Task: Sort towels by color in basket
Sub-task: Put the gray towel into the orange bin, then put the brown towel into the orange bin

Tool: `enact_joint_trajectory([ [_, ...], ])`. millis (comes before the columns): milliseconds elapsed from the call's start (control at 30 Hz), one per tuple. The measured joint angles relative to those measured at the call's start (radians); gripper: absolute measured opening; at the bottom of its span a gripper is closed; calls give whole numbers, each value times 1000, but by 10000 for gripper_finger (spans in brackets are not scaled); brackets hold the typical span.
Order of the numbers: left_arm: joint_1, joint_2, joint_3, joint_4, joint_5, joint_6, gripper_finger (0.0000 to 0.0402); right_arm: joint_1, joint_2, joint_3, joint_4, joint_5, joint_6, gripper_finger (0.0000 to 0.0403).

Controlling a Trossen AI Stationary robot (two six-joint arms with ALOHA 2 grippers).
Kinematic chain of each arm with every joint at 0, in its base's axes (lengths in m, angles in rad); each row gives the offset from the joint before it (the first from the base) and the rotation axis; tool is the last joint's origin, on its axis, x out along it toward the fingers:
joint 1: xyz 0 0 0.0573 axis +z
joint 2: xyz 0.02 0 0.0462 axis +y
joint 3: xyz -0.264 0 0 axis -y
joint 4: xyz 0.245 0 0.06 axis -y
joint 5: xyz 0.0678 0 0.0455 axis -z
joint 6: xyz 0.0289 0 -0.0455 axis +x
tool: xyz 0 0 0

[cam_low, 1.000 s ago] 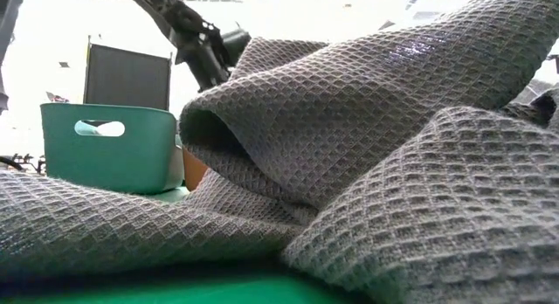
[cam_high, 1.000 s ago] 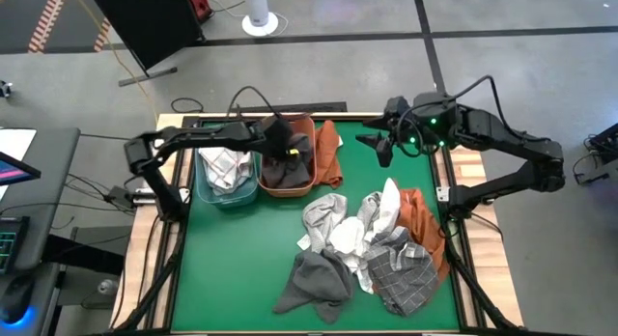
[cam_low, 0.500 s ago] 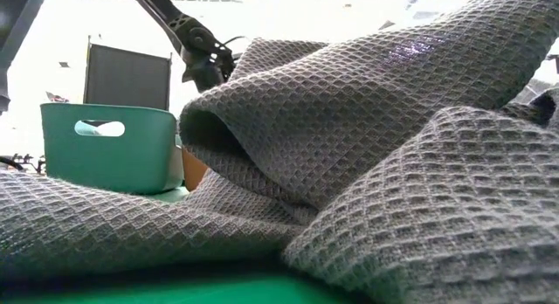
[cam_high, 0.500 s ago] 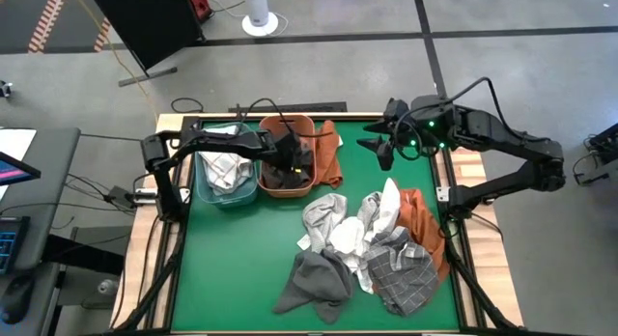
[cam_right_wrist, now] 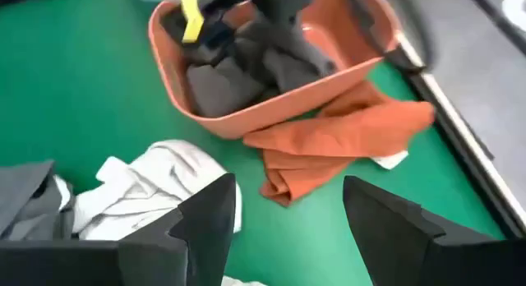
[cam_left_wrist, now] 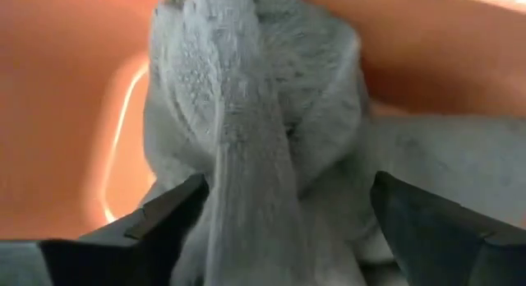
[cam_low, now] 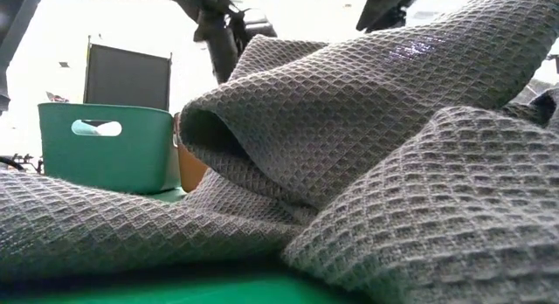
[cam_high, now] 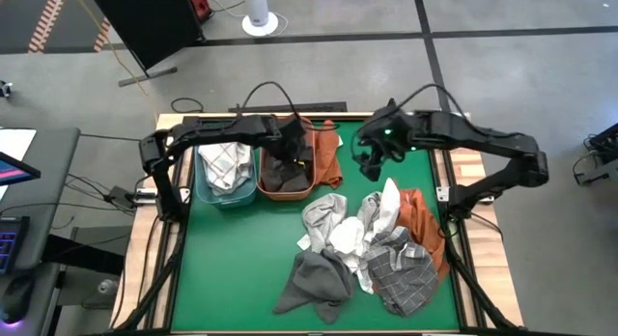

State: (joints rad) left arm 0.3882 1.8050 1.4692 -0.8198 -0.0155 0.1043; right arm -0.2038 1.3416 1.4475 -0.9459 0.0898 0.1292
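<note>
My left gripper [cam_high: 293,143] [cam_left_wrist: 288,183] hangs open over the orange basket [cam_high: 286,192] [cam_left_wrist: 66,113]. Its fingers stand on either side of a dark grey towel [cam_left_wrist: 255,89] [cam_high: 285,172] that lies bunched in the basket. My right gripper [cam_high: 370,162] [cam_right_wrist: 289,187] is open and holds nothing. It hovers above the green table, near a rust orange towel [cam_right_wrist: 345,138] [cam_high: 330,154] that lies flat beside the orange basket. A teal basket [cam_high: 208,191] [cam_low: 105,151] holds white and checked towels [cam_high: 225,164]. The other towels lie in a pile [cam_high: 357,249].
The pile at the table's near right mixes white [cam_right_wrist: 156,187], grey-checked [cam_high: 401,273], dark grey [cam_high: 314,278] and rust orange [cam_high: 420,215] towels. A grey waffle towel [cam_low: 367,164] fills most of the low view. Bare green table [cam_high: 241,259] lies at the near left.
My left gripper has moved a little toward the table's right over the orange basket and has risen. The dark grey towel it carried now lies in the basket. My right gripper has come down.
</note>
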Motion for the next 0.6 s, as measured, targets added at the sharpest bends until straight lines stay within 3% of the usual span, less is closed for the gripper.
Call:
enact_joint_trajectory([
  [133, 0, 0, 80, -144, -1, -11, 329, -23, 47, -28, 27, -19, -41, 253],
  [233, 0, -18, 134, -221, -4, -22, 329, -51, 53, -120, 102, -59, -50, 253],
  [433, 0, -122, 144, -214, -55, -110, 329, -61, 43, -369, 356, -95, -24, 253],
  [600, 0, -209, 144, -210, -127, -176, 329, -24, 100, -478, 583, -100, -21, 253],
])
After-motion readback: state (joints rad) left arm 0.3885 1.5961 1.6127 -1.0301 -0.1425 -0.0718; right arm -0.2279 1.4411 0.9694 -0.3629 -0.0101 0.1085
